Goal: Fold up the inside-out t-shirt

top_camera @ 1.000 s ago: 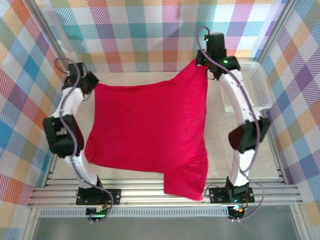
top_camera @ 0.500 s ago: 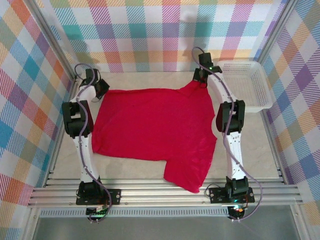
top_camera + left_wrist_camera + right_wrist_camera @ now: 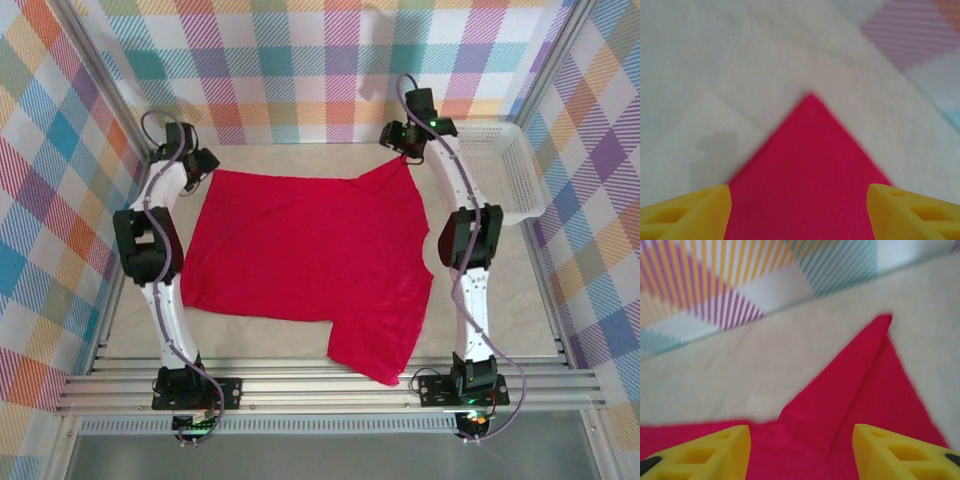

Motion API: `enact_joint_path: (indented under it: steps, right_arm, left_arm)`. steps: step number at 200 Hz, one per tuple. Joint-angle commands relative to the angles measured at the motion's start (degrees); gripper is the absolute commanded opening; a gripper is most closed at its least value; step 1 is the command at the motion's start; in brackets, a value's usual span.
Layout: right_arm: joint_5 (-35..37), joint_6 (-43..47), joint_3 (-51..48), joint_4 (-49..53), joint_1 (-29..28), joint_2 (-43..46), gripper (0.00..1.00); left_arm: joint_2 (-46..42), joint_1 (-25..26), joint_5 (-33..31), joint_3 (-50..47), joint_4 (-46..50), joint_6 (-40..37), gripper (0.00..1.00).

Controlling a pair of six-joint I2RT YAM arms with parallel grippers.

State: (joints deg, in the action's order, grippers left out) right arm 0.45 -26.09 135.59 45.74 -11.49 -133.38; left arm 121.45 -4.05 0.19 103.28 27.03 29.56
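Note:
The inside-out t-shirt [image 3: 300, 250] is plain red and lies spread flat on the beige table, one sleeve [image 3: 375, 350] reaching the near rail. My left gripper [image 3: 203, 165] hovers at its far left corner. In the left wrist view the gripper [image 3: 800, 215] is open, its yellow fingertips [image 3: 690, 212] wide apart over the pointed red corner [image 3: 810, 150]. My right gripper [image 3: 400, 142] hovers at the far right corner. It [image 3: 800, 452] is open too, above a creased fold of red cloth [image 3: 840, 400].
A white mesh basket [image 3: 510, 170] stands at the back right, beside the right arm. Checked walls close in the back and both sides. Aluminium rails [image 3: 300, 385] run along the near edge. Bare table [image 3: 530, 300] shows right of the shirt.
Both grippers held the shirt's far corners stretched up, lowered it onto the table, then opened and let go. The shirt now rests flat.

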Motion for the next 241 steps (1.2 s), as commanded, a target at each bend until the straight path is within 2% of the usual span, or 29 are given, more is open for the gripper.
enact_joint_path:
  steps: [1,18,33,57,79,112,150,167,195,241]
  right_arm:
    - [-11.62,-3.90,-14.97,-0.87,-1.77,8.83,0.54]
    - [-14.98,-5.88,-29.26,-7.74,-3.76,14.67,0.54]
    - [-15.94,-7.61,-38.71,-11.53,-4.90,18.07,0.54]
    - [-15.57,-10.14,-49.92,-15.95,-4.95,20.65,0.54]
    - [-15.18,-10.65,-56.31,-17.08,-4.93,20.76,0.53]
    - [-15.22,-11.31,-67.10,-17.83,-5.21,23.01,0.51]
    - [-12.42,-13.70,-80.04,-17.42,-6.37,31.59,0.50]
    - [-11.56,-13.98,-79.37,-15.34,-7.59,35.11,0.49]
    - [-8.94,-13.70,-70.34,-12.93,-9.17,37.52,0.50]
    - [-4.20,-12.15,-51.54,-14.24,-8.29,21.74,0.48]
  left_arm:
    - [-10.21,5.36,10.92,-14.00,-9.03,3.27,0.72]
    - [-12.22,7.01,18.17,-25.08,-19.24,8.82,0.72]
    - [-12.09,7.31,19.69,-30.88,-22.92,11.14,0.73]
    - [-11.47,6.28,17.76,-34.40,-18.92,10.67,0.73]
    - [-13.46,4.67,15.43,-38.99,-16.59,11.15,0.73]
    - [-19.82,2.10,13.65,-48.49,-14.69,10.61,0.73]
    - [-29.28,-0.25,12.23,-55.78,-11.84,9.04,0.73]
    - [-32.27,-0.25,11.76,-56.03,-9.51,8.85,0.73]
    - [-34.17,-0.10,11.97,-51.90,-7.25,8.15,0.74]
    - [-34.82,0.27,11.59,-47.00,-6.15,6.84,0.72]
